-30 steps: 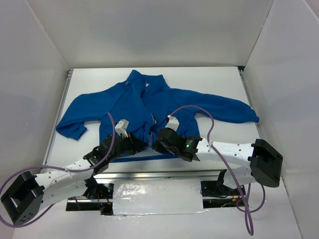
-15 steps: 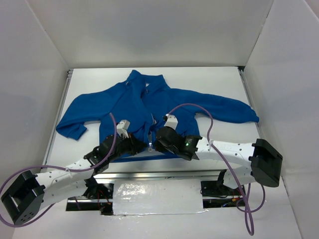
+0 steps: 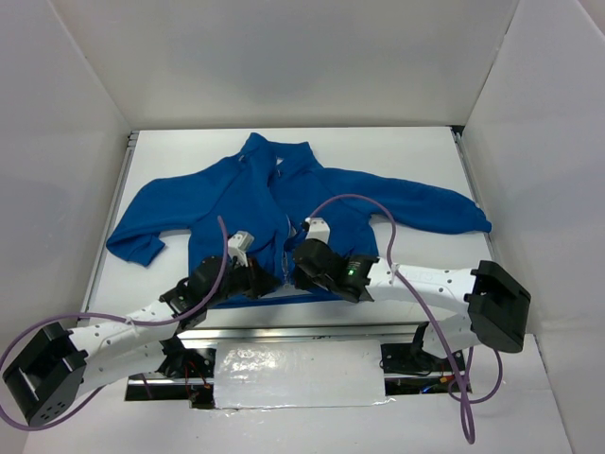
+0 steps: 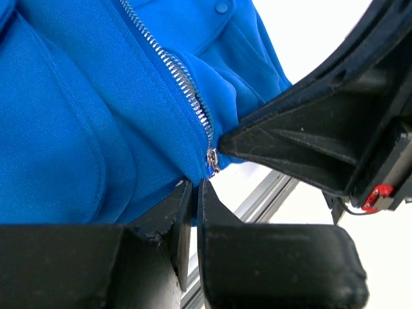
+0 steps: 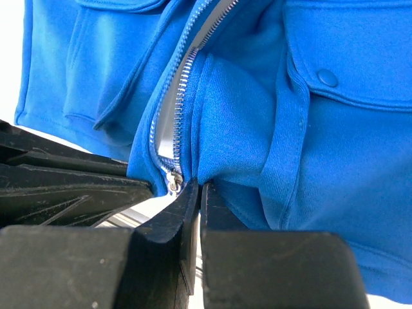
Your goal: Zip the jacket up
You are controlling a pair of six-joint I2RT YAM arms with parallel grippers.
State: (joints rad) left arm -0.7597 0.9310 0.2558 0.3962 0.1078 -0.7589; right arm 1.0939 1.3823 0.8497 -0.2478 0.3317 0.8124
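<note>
The royal-blue fleece jacket (image 3: pixel 284 199) lies flat on the table, collar at the far side, sleeves spread. Its pale zipper (image 4: pixel 183 80) is open along most of the front, with the slider (image 4: pixel 211 161) at the hem. My left gripper (image 3: pixel 267 274) is shut on the hem fabric just left of the slider (image 4: pixel 193 187). My right gripper (image 3: pixel 291 272) is shut on the hem fabric just right of the slider (image 5: pixel 198 187). The slider (image 5: pixel 172 182) shows beside its fingers. The two grippers almost touch each other at the hem's middle.
White walls enclose the table on three sides. A metal rail (image 3: pixel 302 331) runs along the near edge just below the hem. The right sleeve (image 3: pixel 444 210) reaches close to the right wall, the left sleeve (image 3: pixel 137 236) toward the left edge.
Both grippers have closed in toward each other at the hem's centre, and the right arm has shifted slightly left. The hem's middle is bunched a little more.
</note>
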